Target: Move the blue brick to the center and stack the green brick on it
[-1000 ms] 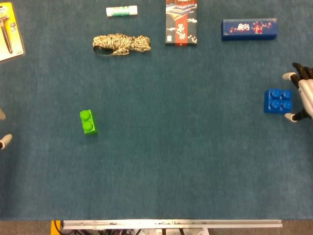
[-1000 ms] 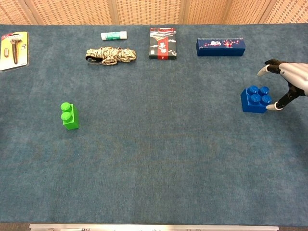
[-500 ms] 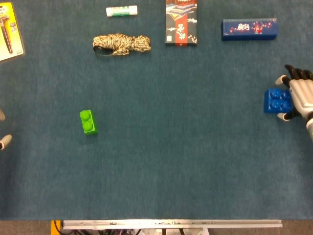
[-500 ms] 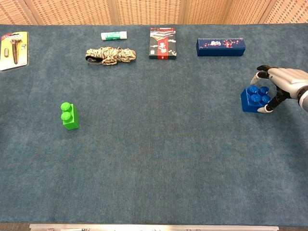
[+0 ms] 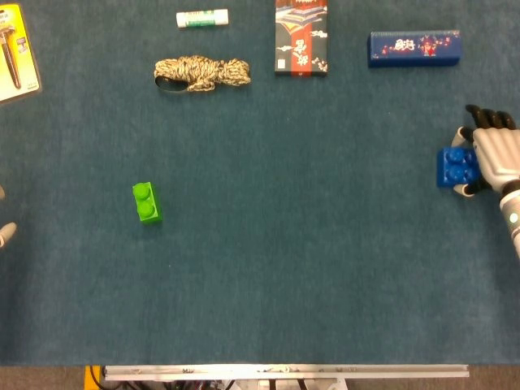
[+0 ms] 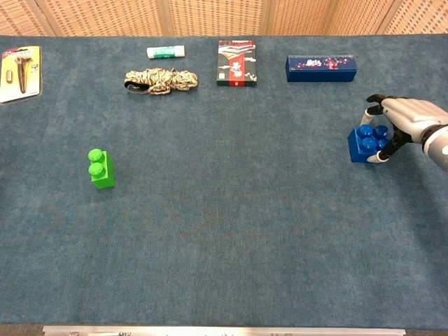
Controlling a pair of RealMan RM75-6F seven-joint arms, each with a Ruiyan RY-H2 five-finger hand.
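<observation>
blue brick: sits at the far right of the tabletop, studs up, well away from the middle. right robot hand: wrapped over the brick's right side, fingers curled over the far edge and thumb tip at the near edge; it appears to grip the brick, though neither view shows how firm the contact is. the brick looks slightly turned and possibly just raised off the cloth, which the views do not settle.

green brick: narrow, two studs up, standing alone on the left half of the tabletop, well apart from the blue brick and from every other item.

left robot hand: only pale fingertips show at the left edge of the head view; whether its fingers are apart or together cannot be told.

back row, left to right: yellow blister pack holding a dark tool, at the far left corner; white and green tube, lying flat; coil of mottled rope, just in front of the tube; dark printed box with a red stripe, lying lengthwise; long blue printed box, lying crosswise, behind the blue brick and apart from it.

surface: blue-green cloth covering the tabletop.
</observation>
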